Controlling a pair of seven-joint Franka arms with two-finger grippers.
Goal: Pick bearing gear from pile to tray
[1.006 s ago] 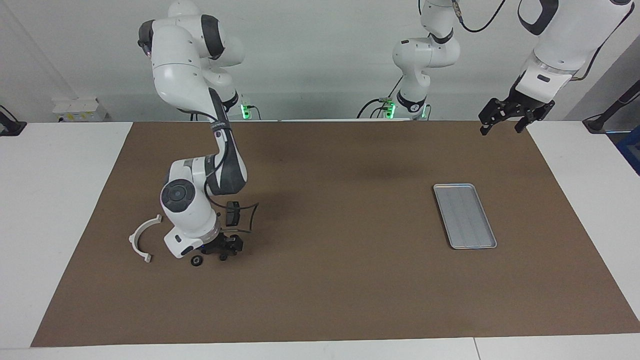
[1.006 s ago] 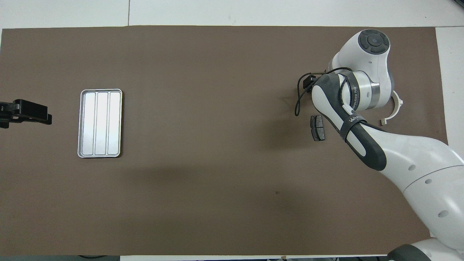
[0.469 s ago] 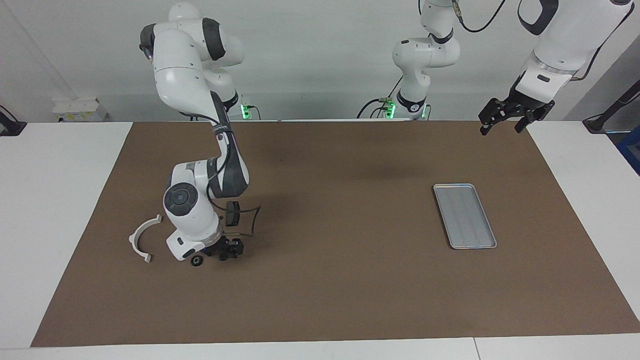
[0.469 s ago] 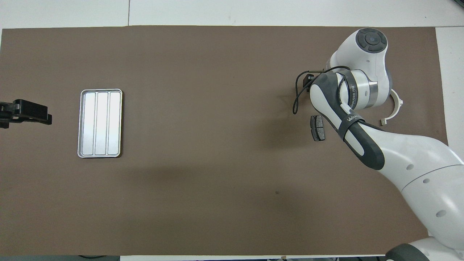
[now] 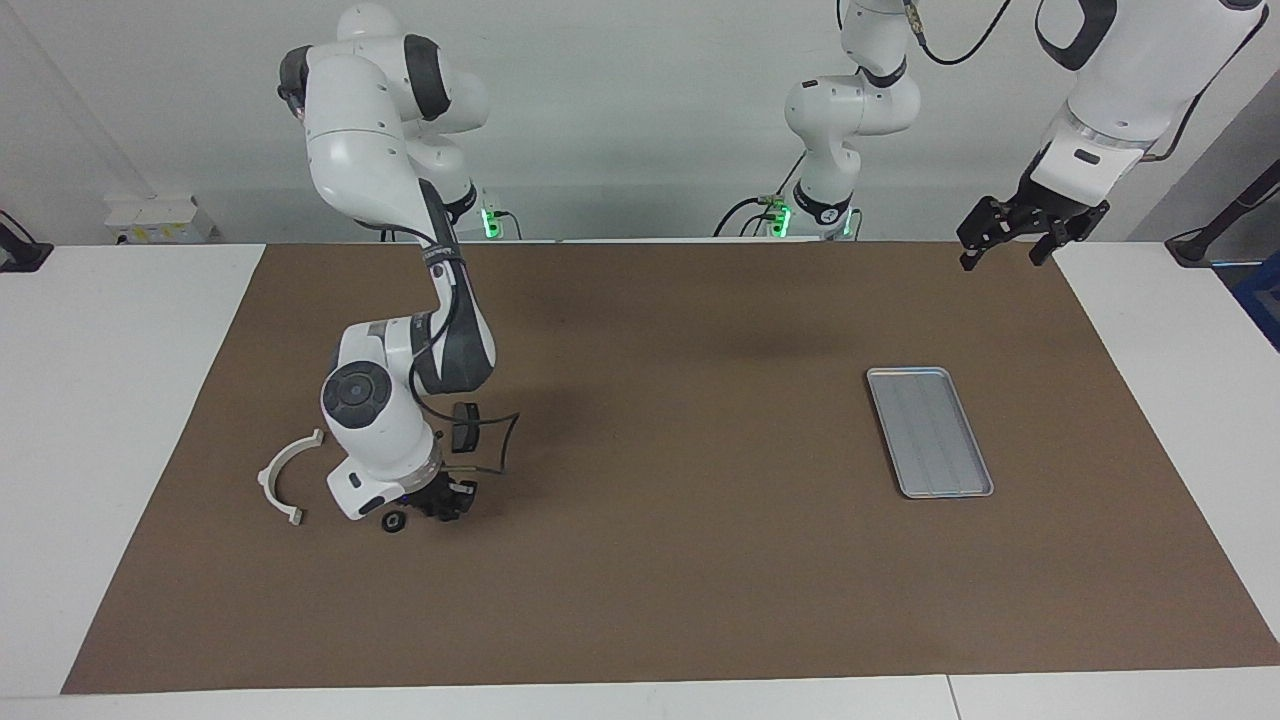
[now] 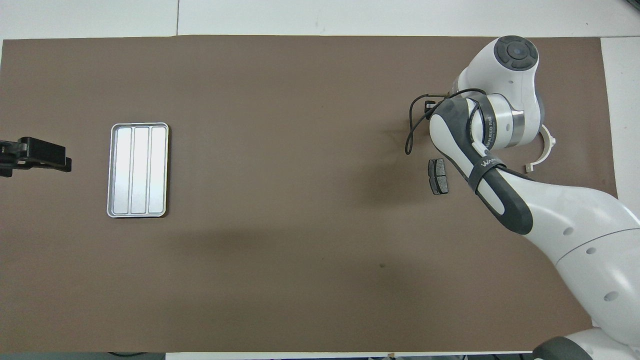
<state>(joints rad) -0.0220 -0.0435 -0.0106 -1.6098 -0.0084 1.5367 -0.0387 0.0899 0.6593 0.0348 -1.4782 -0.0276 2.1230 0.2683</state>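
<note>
Overhead view: brake pad [image 6: 438, 176] beside right arm; white bracket [image 5: 285, 476] near lowered right gripper [image 5: 446, 503], grip unclear; left gripper [image 5: 1010, 240] spread; brown mat [image 5: 680, 560]

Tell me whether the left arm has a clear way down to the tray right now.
Probably yes. The tray lies bare on the mat at the left arm's end, with nothing on it or beside it. The left gripper hangs open in the air, and the right gripper is down at the pile, well away.
</note>
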